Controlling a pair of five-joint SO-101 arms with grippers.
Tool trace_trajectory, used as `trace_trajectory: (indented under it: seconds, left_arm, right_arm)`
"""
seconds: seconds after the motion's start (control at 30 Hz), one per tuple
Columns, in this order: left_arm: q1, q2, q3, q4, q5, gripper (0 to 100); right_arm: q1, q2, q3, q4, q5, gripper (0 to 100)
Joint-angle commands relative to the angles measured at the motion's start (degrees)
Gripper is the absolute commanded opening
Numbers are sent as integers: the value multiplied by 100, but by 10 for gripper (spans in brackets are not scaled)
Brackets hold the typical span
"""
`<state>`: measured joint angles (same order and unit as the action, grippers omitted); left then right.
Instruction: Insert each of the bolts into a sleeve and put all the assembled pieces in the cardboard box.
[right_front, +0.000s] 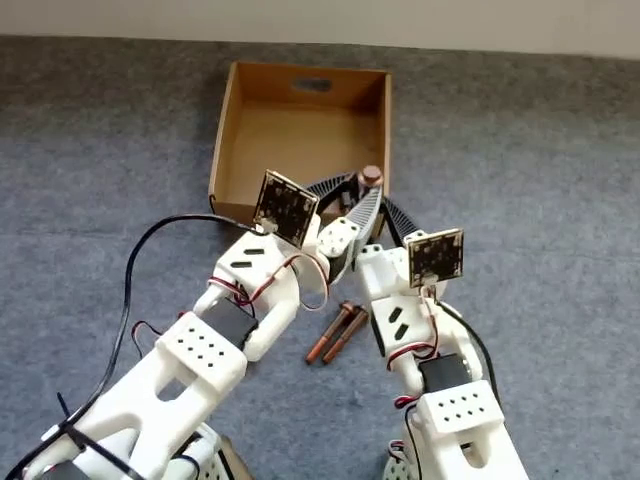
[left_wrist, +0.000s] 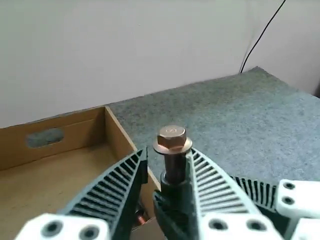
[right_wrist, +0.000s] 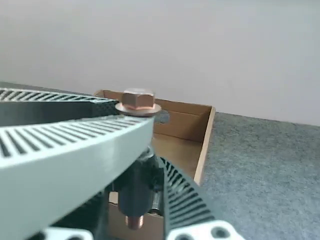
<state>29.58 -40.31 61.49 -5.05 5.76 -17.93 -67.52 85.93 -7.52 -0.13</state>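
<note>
**Desk:** What's happening at the cardboard box (right_front: 225, 130)?

**Photographer:** The left gripper (left_wrist: 166, 154) and the right gripper (right_wrist: 142, 167) meet at the box's near corner, on the right-hand side. Between them a copper bolt (right_front: 372, 177) stands upright, hex head on top. Its shank runs down through a black sleeve (right_wrist: 137, 189), and the tip pokes out of the sleeve's lower end.

**Desk:** Which one has hold of it?

**Photographer:** The right one, by the look of it. The left gripper's fingers are opening around the shank, just under the head. The right gripper is clamped on the sleeve lower down.

**Desk:** So how far along are we?

**Photographer:** I'd call the third insertion done, or all but done. The assembled piece is held just above the box's near wall and hasn't been set inside yet. Assembled pieces already lie in the box, by its near right corner.

**Desk:** And what's left?

**Photographer:** Two loose bolts (right_front: 338, 333) lie side by side on the grey carpet (right_front: 540, 150), well back from the box's near wall, neither in a sleeve. My reading is three pieces of five put together and two boxed. This one has to go into the box. Then each loose bolt needs a sleeve and the same trip.
</note>
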Motion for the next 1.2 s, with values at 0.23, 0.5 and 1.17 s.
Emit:
trace_trajectory:
  seconds: [0.23,0.5,1.17]
  left_arm:
    - [154,-1587,40,914,44,133]
    - [207,-2835,48,2215,44,133]
    - [-3916,-3336,1736,3499,9,10]
  right_arm:
    - [-4,-110,-119,-145,-44,7]
    - [-4,-110,-119,-145,-44,7]
    - [-4,-75,-1226,1807,-44,7]
